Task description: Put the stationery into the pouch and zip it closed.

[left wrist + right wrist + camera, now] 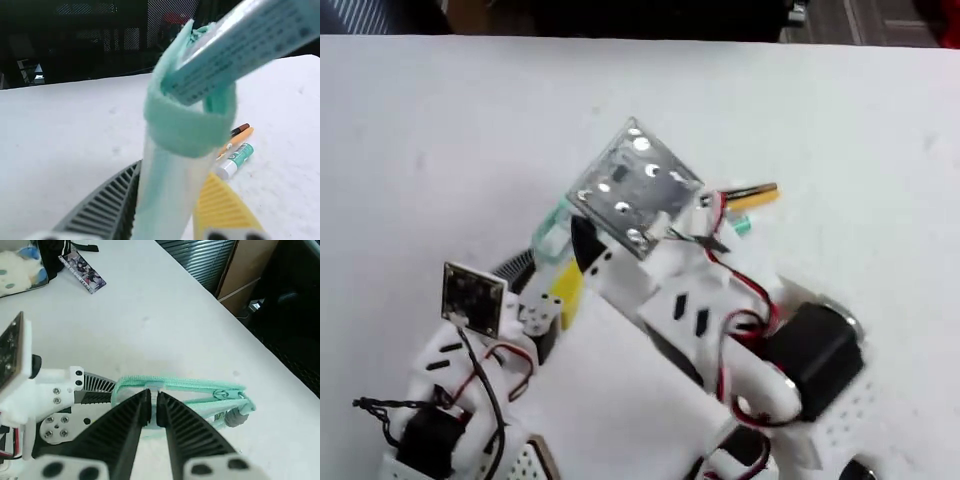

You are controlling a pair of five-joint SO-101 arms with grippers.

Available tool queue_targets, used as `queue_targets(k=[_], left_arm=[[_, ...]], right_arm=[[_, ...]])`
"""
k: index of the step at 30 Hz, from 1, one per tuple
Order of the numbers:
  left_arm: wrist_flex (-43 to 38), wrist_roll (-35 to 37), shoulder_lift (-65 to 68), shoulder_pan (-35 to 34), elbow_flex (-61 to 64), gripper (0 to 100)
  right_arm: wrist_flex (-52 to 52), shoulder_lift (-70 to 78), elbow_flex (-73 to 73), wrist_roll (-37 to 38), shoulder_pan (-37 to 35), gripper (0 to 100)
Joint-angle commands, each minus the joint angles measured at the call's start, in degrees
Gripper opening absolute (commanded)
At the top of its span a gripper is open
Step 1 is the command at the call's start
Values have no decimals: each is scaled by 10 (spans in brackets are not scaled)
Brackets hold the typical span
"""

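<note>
My left gripper (172, 172) is clamped on the pouch (190, 125). The grey finger and the yellow finger press its clear wall from both sides, and the pouch stands up between them. My right gripper (152, 399) has its two black fingers almost together at the teal zipper edge of the pouch (185, 385), with a pale bit of this edge pinched between the tips. The zipper pull (220, 394) sits near the far end of that edge, apart from my tips.

The table (440, 120) is white and wide. In the high view the pouch (552, 232) lies near the middle, partly under my right arm, and bare table runs from it to the far edge. In the right wrist view the table edge runs on a slant beyond the pouch's end.

The left wrist view gives me the details. A printed tube (240, 40) passes through the pouch's teal rim. An orange pencil (236, 141) and a green-and-white stick (236, 161) lie side by side on the table, near the pouch but outside it. In the high view the pencil (752, 195) lies just beyond my right arm. The right wrist view shows my left gripper (75, 390) at the pouch's other end.
</note>
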Motion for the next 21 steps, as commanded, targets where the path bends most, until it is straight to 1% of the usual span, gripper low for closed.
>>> queue_targets(k=[1,5,8,10,12,16,21], left_arm=[[-14,4,0,7,0,146],[-14,4,0,7,0,147],[-14,4,0,7,0,168],[-13,4,0,7,0,199],[-13,4,0,7,0,206],[-15,4,0,7,0,204],[-14,4,0,7,0,203]], right_arm=[[-69,3,53,-1,-1,16],[-126,9,74,-1,-1,16],[-109,-16,34,-1,0,16],[-89,-42,14,-1,14,16],[-73,-60,14,-1,28,16],[-84,-58,71,-1,35,16],[-157,-8,158,-1,2,16]])
